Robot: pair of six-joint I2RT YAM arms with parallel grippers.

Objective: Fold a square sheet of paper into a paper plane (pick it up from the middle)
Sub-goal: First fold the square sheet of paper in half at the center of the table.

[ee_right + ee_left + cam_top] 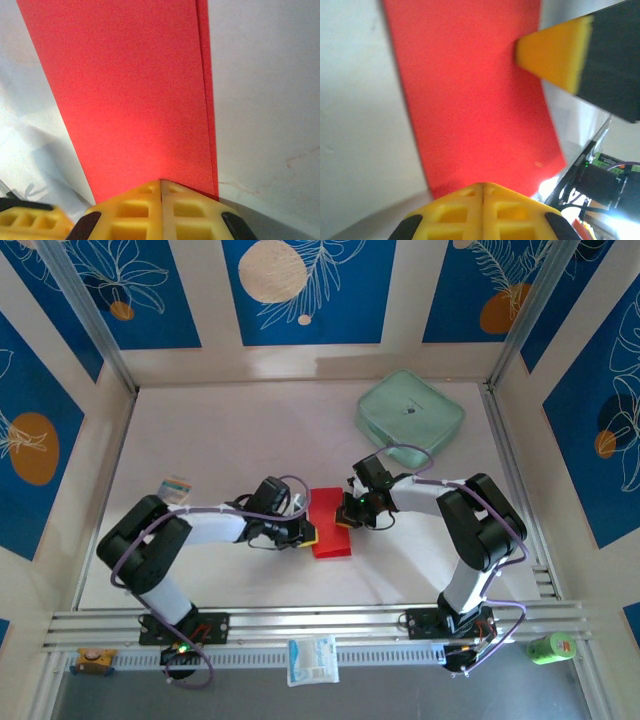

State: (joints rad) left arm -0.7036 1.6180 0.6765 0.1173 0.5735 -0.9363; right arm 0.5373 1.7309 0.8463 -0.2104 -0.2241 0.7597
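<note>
both my jaws are clenched, pads pressed flat together with no gap. left gripper sits at the left edge of the red sheet of paper, right gripper at its right edge, the two facing each other across it. cannot tell if either one has a layer pinched or just presses on it.

left wrist view: my left gripper has its closed yellow tips on the near edge of the paper, and a yellow fingertip of the right gripper touches the far side of the sheet.

right wrist view: my right gripper has closed tips at the near edge of the paper. a thin second layer shows along its right side, so the sheet is folded over.

the paper lies flat on the white table, a narrow rectangle, about midway between the arm bases. the mint-green case is at the back right, well apart. a white packet lies off the table's near edge.
</note>
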